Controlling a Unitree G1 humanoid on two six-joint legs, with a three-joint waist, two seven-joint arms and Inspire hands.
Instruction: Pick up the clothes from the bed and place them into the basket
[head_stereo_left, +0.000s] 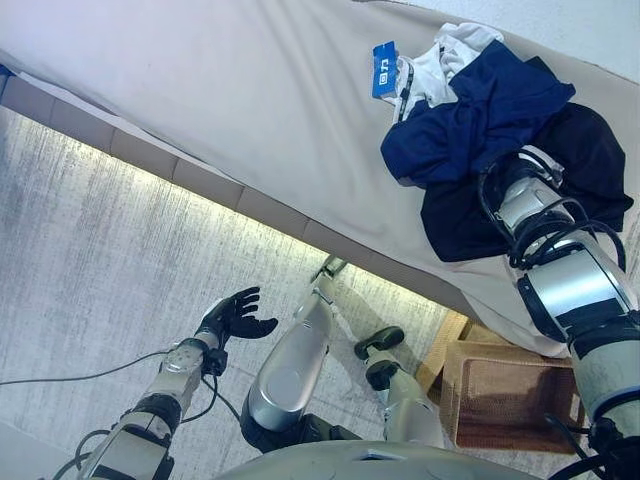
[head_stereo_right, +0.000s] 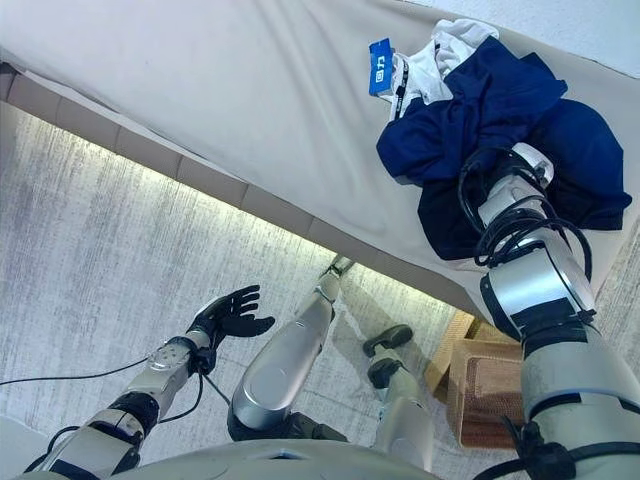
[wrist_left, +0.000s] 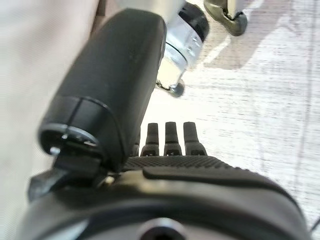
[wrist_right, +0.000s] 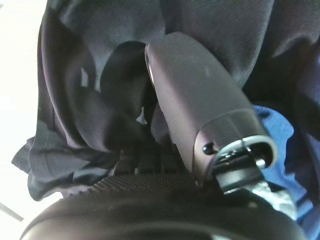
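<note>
A pile of clothes lies on the beige bed (head_stereo_left: 250, 90) at the far right: a navy garment (head_stereo_left: 480, 120), a black garment (head_stereo_left: 590, 160) and a white one (head_stereo_left: 445, 55). My right arm reaches into the pile from below. My right hand (wrist_right: 195, 100) is buried in the dark cloth (wrist_right: 90, 90), with the cloth bunched against its thumb. My left hand (head_stereo_left: 235, 318) is open, fingers pointing down, over the floor beside the bed, holding nothing. The brown wicker basket (head_stereo_left: 500, 395) stands on the floor below the pile.
A blue card (head_stereo_left: 385, 68) lies on the bed at the left edge of the pile. The bed's edge runs diagonally from upper left to lower right. Grey carpet (head_stereo_left: 100, 240) covers the floor on the left.
</note>
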